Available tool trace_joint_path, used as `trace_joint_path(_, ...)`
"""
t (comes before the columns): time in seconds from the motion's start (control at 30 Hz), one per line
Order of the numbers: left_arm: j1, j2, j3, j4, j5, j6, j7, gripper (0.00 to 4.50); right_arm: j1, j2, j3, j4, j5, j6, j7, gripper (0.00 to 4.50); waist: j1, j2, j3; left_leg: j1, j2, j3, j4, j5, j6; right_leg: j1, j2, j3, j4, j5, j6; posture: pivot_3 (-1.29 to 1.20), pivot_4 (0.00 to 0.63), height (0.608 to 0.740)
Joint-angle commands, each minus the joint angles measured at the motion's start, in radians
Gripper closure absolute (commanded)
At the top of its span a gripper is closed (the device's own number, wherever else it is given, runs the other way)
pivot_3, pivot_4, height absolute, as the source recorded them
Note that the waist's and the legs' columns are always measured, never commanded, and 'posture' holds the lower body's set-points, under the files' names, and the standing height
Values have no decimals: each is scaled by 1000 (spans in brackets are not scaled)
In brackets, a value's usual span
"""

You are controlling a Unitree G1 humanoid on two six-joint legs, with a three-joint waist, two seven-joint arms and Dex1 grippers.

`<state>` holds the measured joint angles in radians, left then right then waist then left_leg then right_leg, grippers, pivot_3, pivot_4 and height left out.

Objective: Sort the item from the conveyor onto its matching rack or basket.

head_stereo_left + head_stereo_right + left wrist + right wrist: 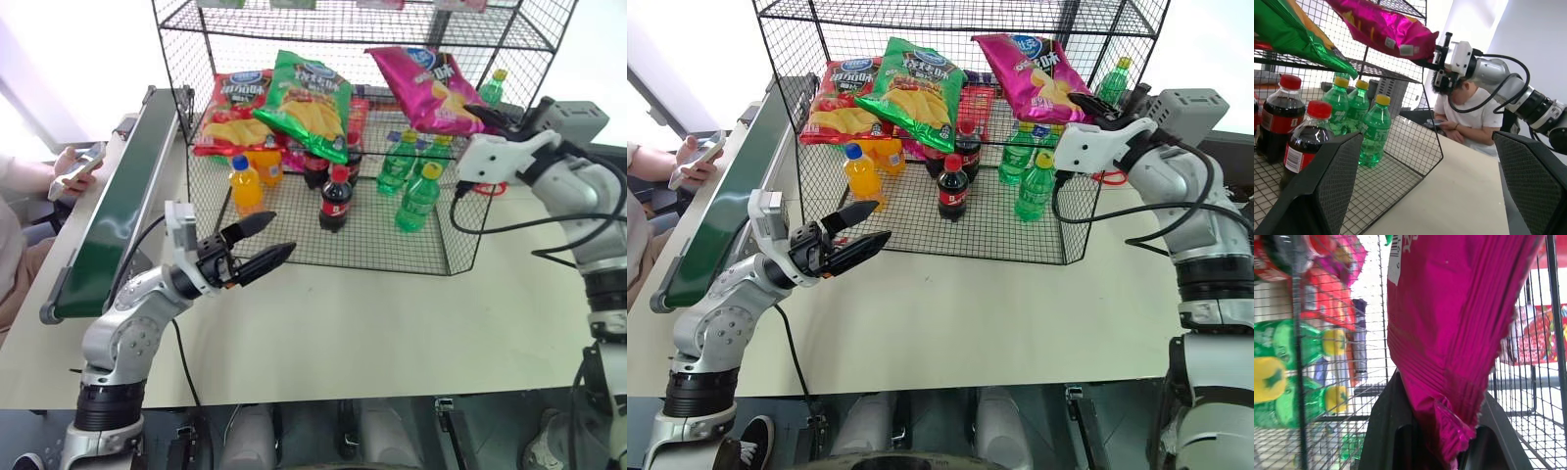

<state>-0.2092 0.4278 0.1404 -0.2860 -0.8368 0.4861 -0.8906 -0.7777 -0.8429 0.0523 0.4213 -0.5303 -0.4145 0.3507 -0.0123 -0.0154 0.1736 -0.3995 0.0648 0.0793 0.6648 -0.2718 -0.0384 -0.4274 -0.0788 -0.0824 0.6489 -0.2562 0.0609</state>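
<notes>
Pink chip bag (pixel 427 86) is at the rack's (pixel 196 59) middle shelf, on the right end, beside the green chip bag (pixel 309 103) and the red chip bag (pixel 233 110). I judge the step in hand to be placement: the bag has reached its tier but is not yet let go. The right gripper (pixel 482 116) is clamped on the bag's crimped bottom seam; in the right wrist view the seam (pixel 1449 431) sits pinched between the two black fingers (pixel 1386 431), the rest of the bag extending away from them into the rack. Next I would need to see the bag resting fully on the shelf, then part the fingers and draw back clear of the mesh. The left gripper (pixel 257 245) hangs idle, spread wide, in front of the rack near the conveyor (pixel 118 196), holding nothing.
</notes>
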Motion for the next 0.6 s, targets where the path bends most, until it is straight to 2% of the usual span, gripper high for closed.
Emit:
trace_joint_path(0.03, 4, -2, 5, -46, -4, -20, 0, 0, -73, 13, 28, 36, -32, 28, -43, 4155, -1, 0, 0, 0, 0, 0, 0, 0, 1, 0, 0, 0, 0, 0, 0, 0, 150, 740)
trace_joint_path(0.23, 16, -3, -3, -54, 13, -35, 6, 0, -133, 50, 53, 107, -6, 64, -32, 4155, -1, 0, 0, 0, 0, 0, 0, -2, 3, 0, 0, 0, 0, 0, 0, 0, 150, 740)
trace_joint_path(0.3, 25, -10, 2, -60, 3, -32, 16, 0, -132, 57, 44, 106, 31, 65, -7, 3122, 0, 0, 0, 0, 0, 0, 0, -2, 3, 0, 0, 0, 0, 0, 0, 0, 150, 740)
trace_joint_path(0.33, 30, -9, 1, -61, 11, -38, 14, 0, -129, 60, 42, 101, 51, 70, 15, 2832, 0, 0, 0, 0, 0, 0, 0, -2, 3, 0, -1, 0, 0, 0, 0, 0, 150, 740)
trace_joint_path(0.4, 39, -10, 1, -65, 12, -39, 16, 0, -124, 61, 35, 82, 89, 75, 49, 1813, -1, 0, 0, 0, 0, 0, 0, -2, 3, 0, -1, 0, 0, 0, 0, 0, 150, 740)
trace_joint_path(0.5, 43, -13, 0, -65, 13, -44, 18, 0, -123, 89, -6, 33, 238, 134, 160, 307, -1, 0, 0, 0, 0, 0, 0, -2, 3, 0, 0, 0, 0, 0, 0, 0, 150, 740)
trace_joint_path(0.6, 44, -15, -4, -60, 20, -49, 15, 0, -131, 96, -51, -23, 362, 213, 249, 307, -2, 0, 0, 0, 0, 0, 0, -2, 4, 0, 0, 0, 0, 0, 0, 0, 150, 740)
